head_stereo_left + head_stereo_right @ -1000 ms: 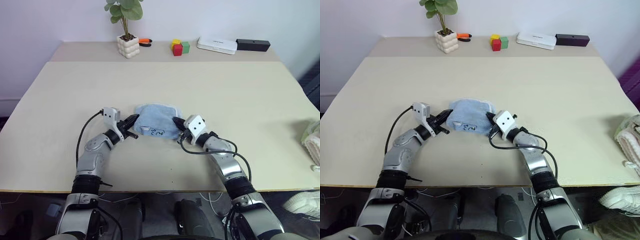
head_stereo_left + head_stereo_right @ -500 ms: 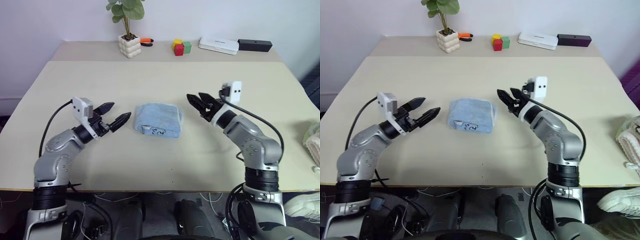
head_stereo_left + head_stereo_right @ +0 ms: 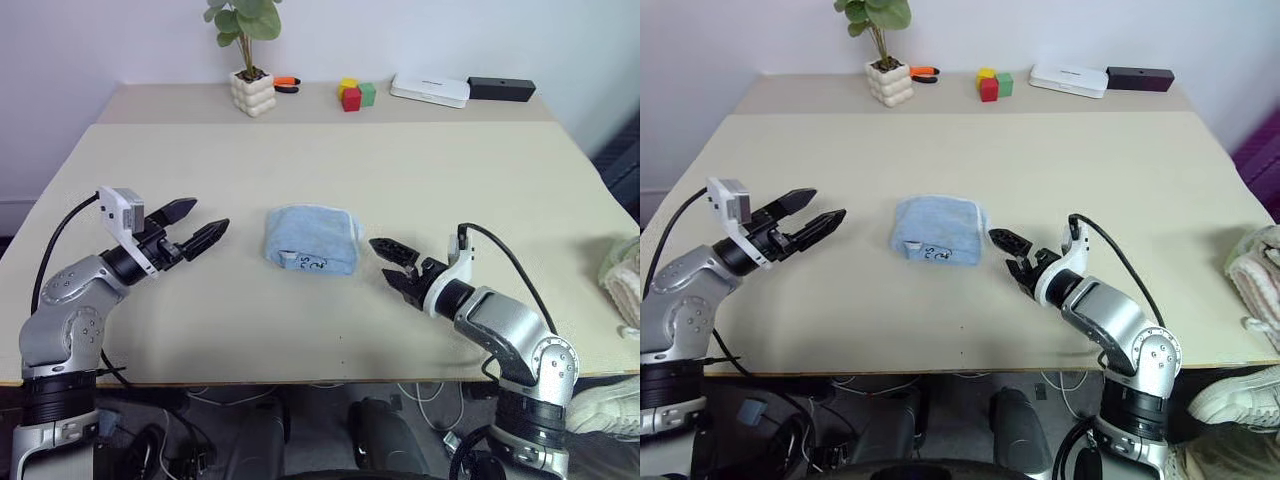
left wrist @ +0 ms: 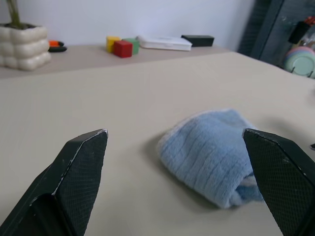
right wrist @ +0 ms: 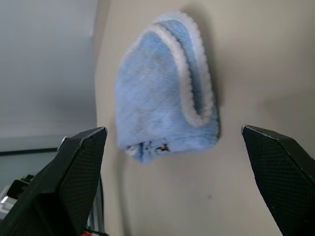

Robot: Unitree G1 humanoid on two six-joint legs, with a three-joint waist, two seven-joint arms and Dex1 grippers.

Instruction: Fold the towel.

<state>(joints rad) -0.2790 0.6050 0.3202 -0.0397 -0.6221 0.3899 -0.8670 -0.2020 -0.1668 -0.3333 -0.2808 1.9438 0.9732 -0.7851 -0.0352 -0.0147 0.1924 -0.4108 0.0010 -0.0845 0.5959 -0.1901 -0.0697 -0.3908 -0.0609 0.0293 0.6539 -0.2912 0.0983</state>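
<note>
The light blue towel (image 3: 310,240) lies folded into a small bundle at the middle of the table, its dark printed mark facing the near edge. In the left wrist view the towel (image 4: 211,157) sits ahead between the fingers, and in the right wrist view the towel (image 5: 162,118) shows its whitish edging. My left gripper (image 3: 210,215) hovers open a short way to the towel's left, touching nothing. My right gripper (image 3: 382,260) stands open just to the towel's right and nearer the front edge, with nothing between its fingers.
Along the back of the table (image 3: 480,180) stand a potted plant (image 3: 252,92), an orange-handled tool (image 3: 287,82), coloured blocks (image 3: 352,96), a white box (image 3: 428,90) and a black box (image 3: 500,89). A cream-white knitted lump (image 3: 625,285) lies at the far right edge.
Both grippers were shut on the towel's sides and have let go and opened. The left one drew off up and to the left; the right one rolled over and pulled back.
</note>
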